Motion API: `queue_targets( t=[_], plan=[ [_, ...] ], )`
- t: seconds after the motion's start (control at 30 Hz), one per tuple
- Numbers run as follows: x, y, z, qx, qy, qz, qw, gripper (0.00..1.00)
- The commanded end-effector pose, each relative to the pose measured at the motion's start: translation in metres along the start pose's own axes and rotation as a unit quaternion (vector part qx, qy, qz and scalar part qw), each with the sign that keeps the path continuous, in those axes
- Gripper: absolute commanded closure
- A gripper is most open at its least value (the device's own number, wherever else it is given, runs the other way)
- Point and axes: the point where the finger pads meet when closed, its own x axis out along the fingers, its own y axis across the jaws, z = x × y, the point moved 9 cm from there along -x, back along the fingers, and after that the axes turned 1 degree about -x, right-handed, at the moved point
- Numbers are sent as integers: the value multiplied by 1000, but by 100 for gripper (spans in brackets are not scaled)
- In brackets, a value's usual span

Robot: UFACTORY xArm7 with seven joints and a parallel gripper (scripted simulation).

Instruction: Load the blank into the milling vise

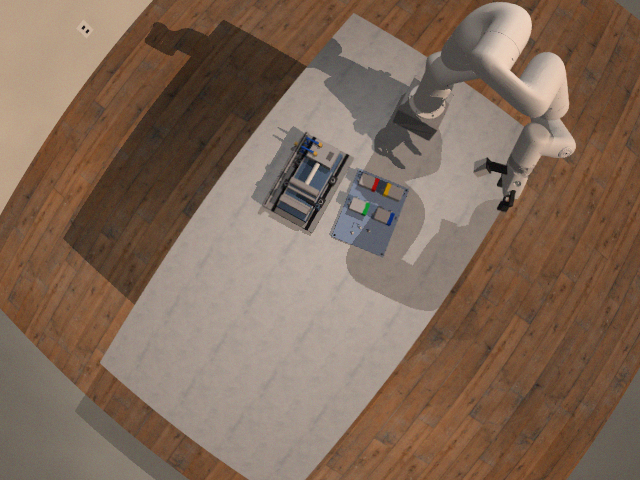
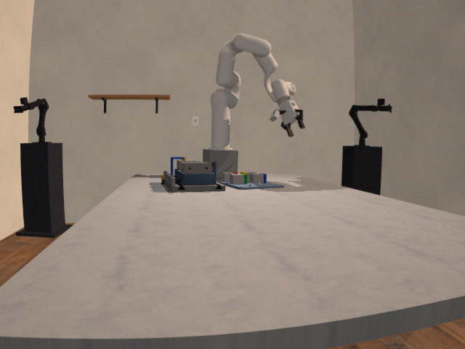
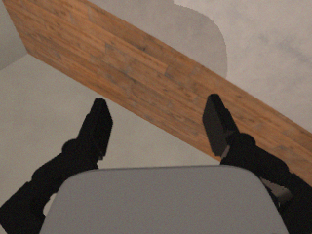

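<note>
The green-ended blank (image 1: 359, 207) lies on the blue infeed plate (image 1: 368, 211), on the side near the vise; it also shows in the exterior view (image 2: 238, 178). The milling vise (image 1: 303, 180) stands to the left of the plate on its raised plate, with blue hoses at its far end, and it shows in the exterior view (image 2: 194, 173) as well. My gripper (image 1: 505, 192) (image 2: 294, 124) is open and empty, high in the air past the table's right edge, far from the plate. The wrist view shows the open fingers over floor and table edge.
Blanks with red (image 1: 370, 182), yellow (image 1: 391, 190) and blue (image 1: 385, 216) ends lie on the infeed plate. Small loose bits (image 1: 356, 227) lie on its near part. The arm's base (image 1: 419, 116) stands behind the plate. Two black robot arms on pedestals flank the table.
</note>
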Motion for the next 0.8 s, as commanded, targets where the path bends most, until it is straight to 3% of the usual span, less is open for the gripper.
queue_targets(
  t=[0.0,0.3,0.53,0.57,0.77],
  plan=[
    [-1,-4,-2,4,2,9,1000,0],
    [-6,-29,-29,36,32,103,994,0],
    [-6,-29,-29,36,32,103,994,0],
    [-7,-27,-28,41,36,88,995,0],
    [-9,-44,-48,58,52,153,985,0]
  ],
)
